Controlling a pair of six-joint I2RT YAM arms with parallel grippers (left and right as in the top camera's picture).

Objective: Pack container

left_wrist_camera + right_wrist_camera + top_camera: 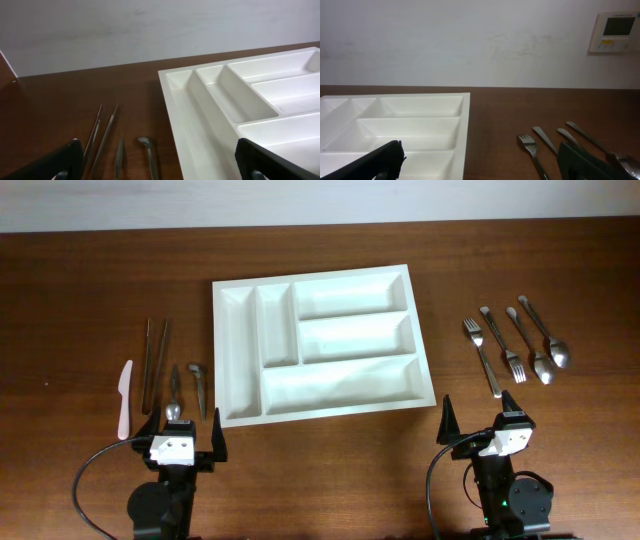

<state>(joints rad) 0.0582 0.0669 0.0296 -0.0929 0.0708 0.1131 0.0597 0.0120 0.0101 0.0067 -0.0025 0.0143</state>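
The white five-compartment container (222, 350) lies empty in the middle of the table; it also shows in the left wrist view (182, 120) and the right wrist view (465, 125). Left of it lie a white plastic knife (124, 398), two wooden chopsticks (155, 362) and two small metal spoons (199, 385). Right of it lie two forks (483, 355) and two spoons (545, 338). My left gripper (182, 431) is open and empty in front of the left utensils. My right gripper (481, 418) is open and empty, below the forks.
The wooden table runs on past both arm bases. A wall thermostat (612, 31) hangs at the back right. Black cables (95, 470) loop beside each arm base.
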